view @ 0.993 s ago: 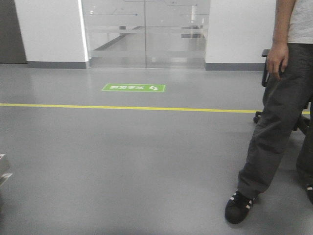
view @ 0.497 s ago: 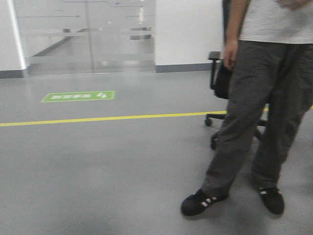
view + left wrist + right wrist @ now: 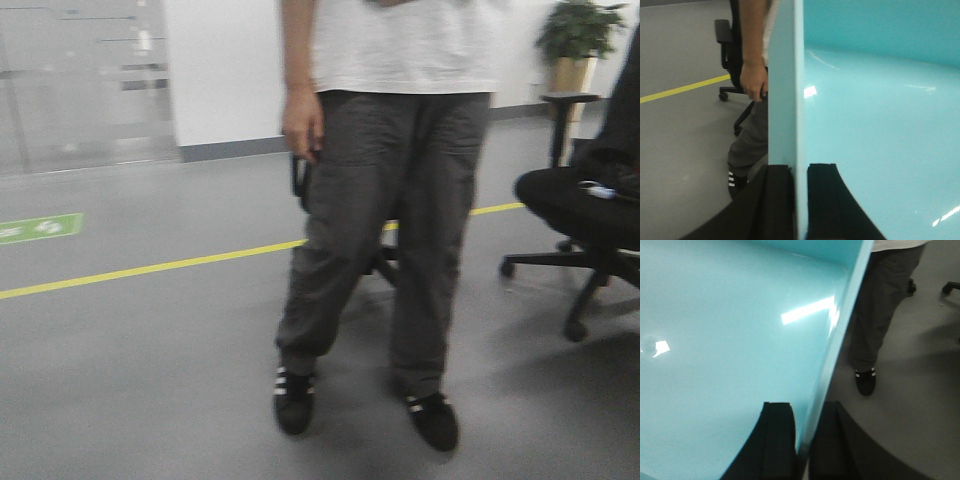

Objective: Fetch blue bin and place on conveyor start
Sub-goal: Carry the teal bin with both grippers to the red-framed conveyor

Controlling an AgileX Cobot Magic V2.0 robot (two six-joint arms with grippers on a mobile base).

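Blue bin (image 3: 880,125) in both pincers (image 3: 799,200) (image 3: 804,440)

Floor (image 3: 150,380): I'm seeing smooth grey flooring.
Yellow line (image 3: 150,268): I'm watching it running across, behind the person (image 3: 390,190).
Green sign (image 3: 40,227): lying flat beyond the line, far left.
Black shoes (image 3: 293,398): the person is standing in them, mid-floor.
Office chair (image 3: 575,205): sitting on castors, right.

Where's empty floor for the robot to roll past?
Bare floor lies left of the person, either side of the yellow line, out to the green floor sign. The right is crowded: the black office chair sits close to the person's legs. The left end effector and right end effector both grip the blue bin.
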